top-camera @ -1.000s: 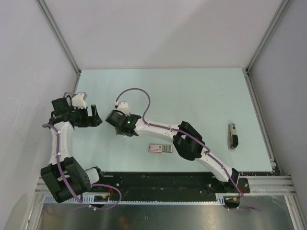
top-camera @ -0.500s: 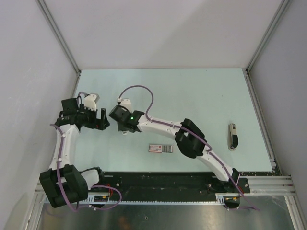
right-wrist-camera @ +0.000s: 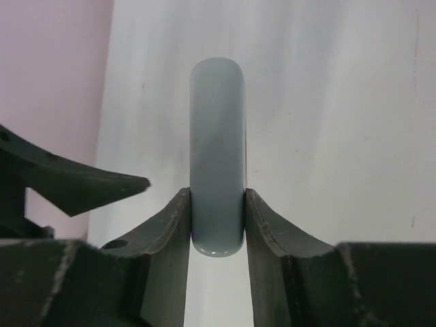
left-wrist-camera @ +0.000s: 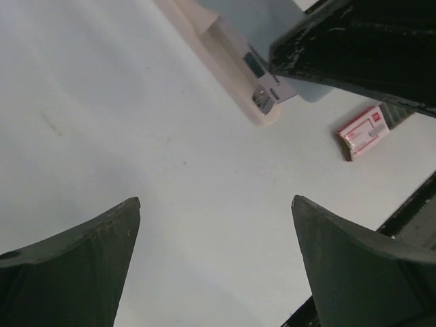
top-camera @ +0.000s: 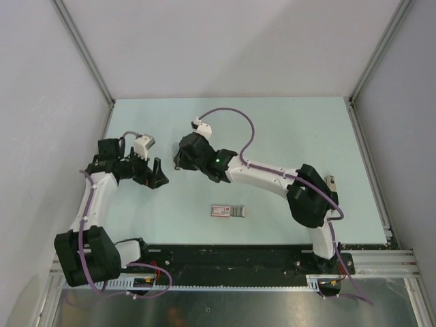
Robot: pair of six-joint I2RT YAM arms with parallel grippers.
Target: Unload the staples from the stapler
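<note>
Left side: left fingers [left-wrist-camera: 88,259] spread wide and holding nothing. They point right toward the stapler [right-wrist-camera: 216,157] and stop just short of it.
Left of centre: the stapler is pinched across its body between the right fingers [right-wrist-camera: 163,245]. Its pale blue back faces the right wrist camera. Its pale underside and metal mouth face the left wrist camera.
Clearance: one left finger tip shows just left of the stapler, not touching it. The stapler is held clear of the counter [top-camera: 286,129].
Centre, near edge: box [top-camera: 227,211], red and white with a grey end, lies flat on the counter. It is nearer the arm bases than either pair of fingers and apart from both.
Right side: the elbow of the right arm [top-camera: 310,201] covers most of a small object [top-camera: 332,181] near the counter's right edge. What it is cannot be told.
Surround: grey walls [top-camera: 225,48] on three sides.
</note>
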